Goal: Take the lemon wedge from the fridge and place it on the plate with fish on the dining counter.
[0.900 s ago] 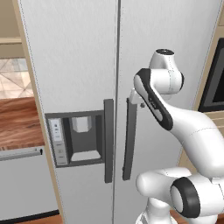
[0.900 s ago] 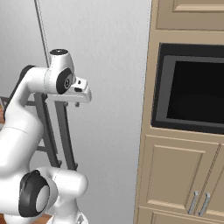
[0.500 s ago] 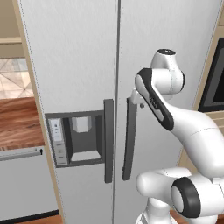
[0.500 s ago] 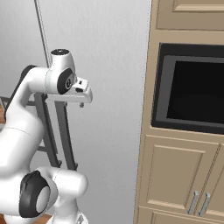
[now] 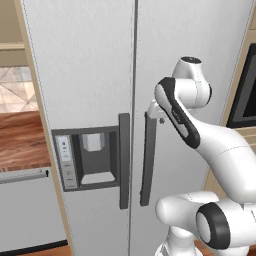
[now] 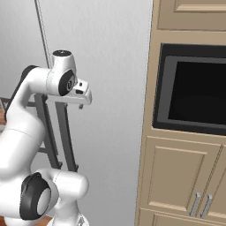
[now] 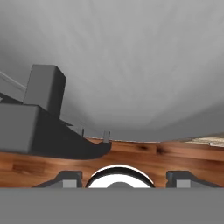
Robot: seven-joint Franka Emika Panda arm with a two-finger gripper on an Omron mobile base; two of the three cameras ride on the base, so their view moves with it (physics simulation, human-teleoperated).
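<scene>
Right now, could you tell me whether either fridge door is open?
No, both doors of the fridge sit flush and shut in the left base view, their dark handles side by side at the centre seam.

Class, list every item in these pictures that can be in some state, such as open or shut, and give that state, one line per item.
Tall light-grey two-door fridge: both doors shut.
Dark grey vertical right door handle: not gripped.
Dispenser recess in the left door: empty.
Beige lower cabinet doors: shut.
Robot's two-finger end effector: fingertips apart, holding nothing.
</scene>
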